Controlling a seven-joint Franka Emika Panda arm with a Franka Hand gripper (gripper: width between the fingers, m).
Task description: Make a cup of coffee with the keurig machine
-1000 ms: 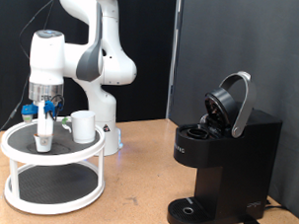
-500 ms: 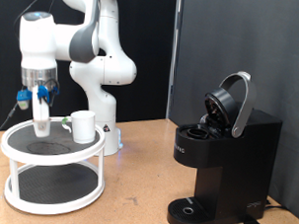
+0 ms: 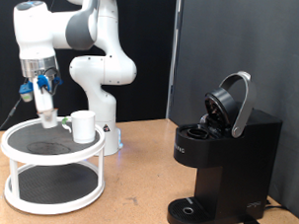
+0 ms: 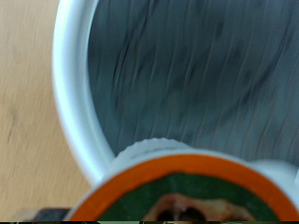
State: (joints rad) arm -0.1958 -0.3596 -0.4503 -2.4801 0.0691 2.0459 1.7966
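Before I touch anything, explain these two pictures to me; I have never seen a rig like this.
The white jointed thing is a robot arm. Its grasping end, the pincer, hangs above a white two-tier round stand at the exterior view's left. The wide picture comes from a camera off the arm; the close one comes from a camera on the hand, looking down at the stand's dark top. The pincer holds a small pale pod; in the close picture its orange-rimmed top fills the lower part. A white cup sits on the stand. On the wooden table stands the black keurig machine, lid open.
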